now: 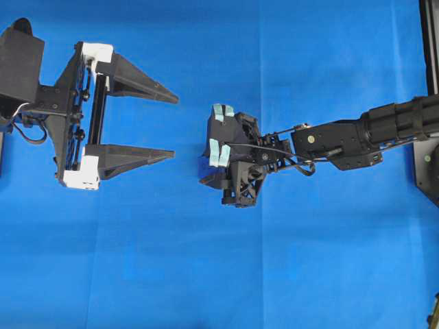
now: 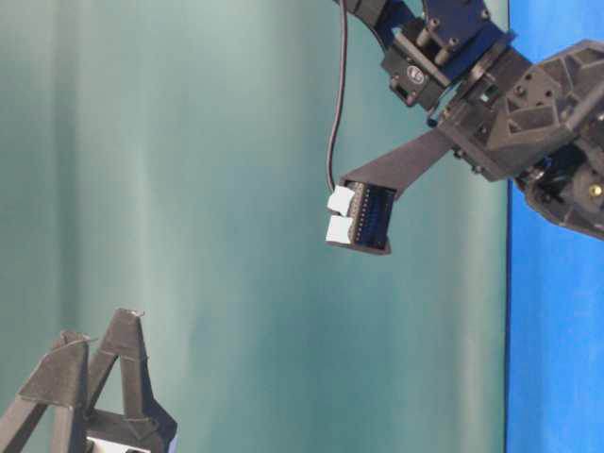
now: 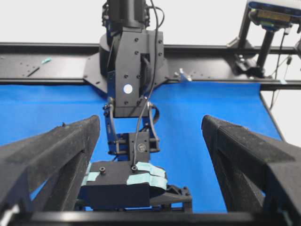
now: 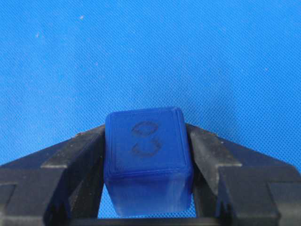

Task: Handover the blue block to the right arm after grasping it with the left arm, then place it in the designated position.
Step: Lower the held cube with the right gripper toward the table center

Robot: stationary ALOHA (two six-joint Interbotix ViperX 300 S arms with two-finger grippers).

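Note:
In the right wrist view the blue block (image 4: 147, 150), a dark navy cube with a faint figure-eight mark on its face, sits squeezed between the two black fingers (image 4: 70, 160) of my right gripper (image 4: 147, 141), just above the cloth. From overhead the right gripper (image 1: 212, 171) points down at the cloth's middle and hides part of the block. My left gripper (image 1: 175, 127), with white end pieces, hangs to its left, jaws wide open and empty. In the left wrist view the left gripper (image 3: 150, 121) frames the right gripper's taped back (image 3: 127, 183).
Bright blue cloth (image 1: 309, 274) covers the table. A black frame rail (image 3: 211, 52) runs along its far edge, and a dark mount (image 1: 429, 157) stands at the right edge. The right arm (image 2: 510, 104) reaches in from the upper right in the table-level view.

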